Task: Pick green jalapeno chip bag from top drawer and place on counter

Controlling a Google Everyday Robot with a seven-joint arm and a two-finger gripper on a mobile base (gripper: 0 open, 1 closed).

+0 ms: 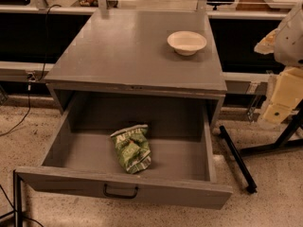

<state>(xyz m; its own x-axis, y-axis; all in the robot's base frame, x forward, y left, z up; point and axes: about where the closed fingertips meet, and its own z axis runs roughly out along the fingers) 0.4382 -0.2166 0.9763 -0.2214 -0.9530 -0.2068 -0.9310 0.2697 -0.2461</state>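
Observation:
The green jalapeno chip bag (131,148) lies crumpled on the floor of the open top drawer (61,145), near its middle. The drawer is pulled fully out, with its dark bar handle (121,192) at the front. The grey counter (123,51) is the cabinet's top, above the drawer. My gripper (279,103) is at the right edge of the view, beside the cabinet and well to the right of the drawer, apart from the bag. Part of the pale arm (289,39) shows above it.
A white bowl (186,42) stands on the counter's back right. A black stand leg (236,157) runs along the speckled floor right of the drawer. A dark cable (28,98) hangs at the left. A black frame (18,200) stands at the drawer's front left corner.

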